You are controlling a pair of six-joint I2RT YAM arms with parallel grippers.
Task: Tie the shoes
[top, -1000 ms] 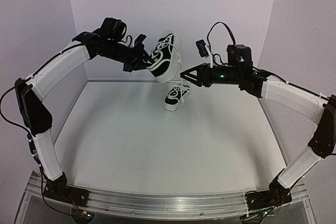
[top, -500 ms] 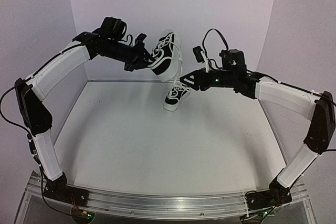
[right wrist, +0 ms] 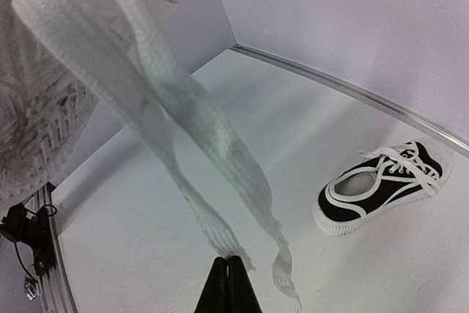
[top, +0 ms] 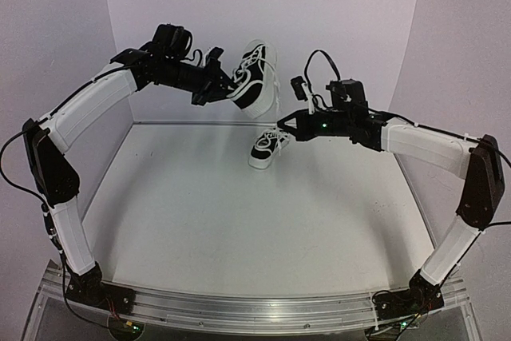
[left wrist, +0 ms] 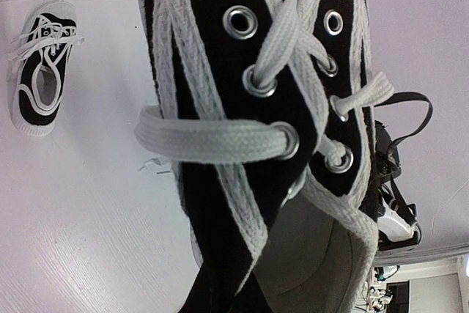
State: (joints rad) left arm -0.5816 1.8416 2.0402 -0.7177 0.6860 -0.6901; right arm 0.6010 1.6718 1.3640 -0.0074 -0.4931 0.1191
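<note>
Robotics laboratory test cell: a plain white table enclosed by bare pale walls, with two robot arms bolted to an aluminium rail.

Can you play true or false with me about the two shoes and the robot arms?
1. The left arm's jaws hold one shoe up in the air. True.
2. The other shoe sits on the table. True.
3. The right arm's jaws are wide open. False: they are shut, close to the laces hanging from the lifted shoe.
4. The shoes are red. False: they are black with white laces.
</note>
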